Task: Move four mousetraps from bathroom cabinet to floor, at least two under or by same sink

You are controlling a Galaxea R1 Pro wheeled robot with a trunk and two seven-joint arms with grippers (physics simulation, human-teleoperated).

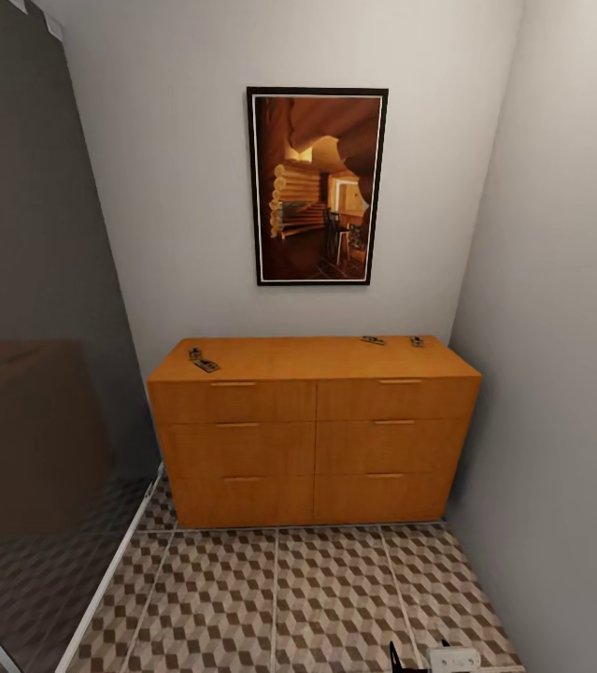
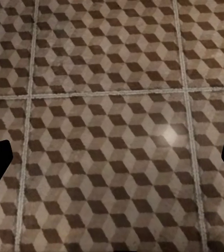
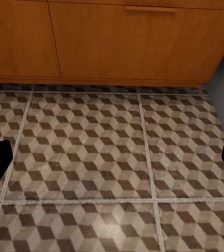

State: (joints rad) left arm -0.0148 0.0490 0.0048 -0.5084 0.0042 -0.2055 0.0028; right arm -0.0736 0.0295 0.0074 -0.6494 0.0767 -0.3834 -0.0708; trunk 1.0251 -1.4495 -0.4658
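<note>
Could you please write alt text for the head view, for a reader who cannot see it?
An orange-brown six-drawer cabinet stands against a white wall, with mousetraps lying on its top near both ends. A framed picture hangs above; cube-patterned floor tiles lie in front.

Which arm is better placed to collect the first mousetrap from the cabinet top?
Probably right: its wrist view faces the cabinet front, while the left wrist view looks at floor. Mousetraps lie toward both ends.
</note>
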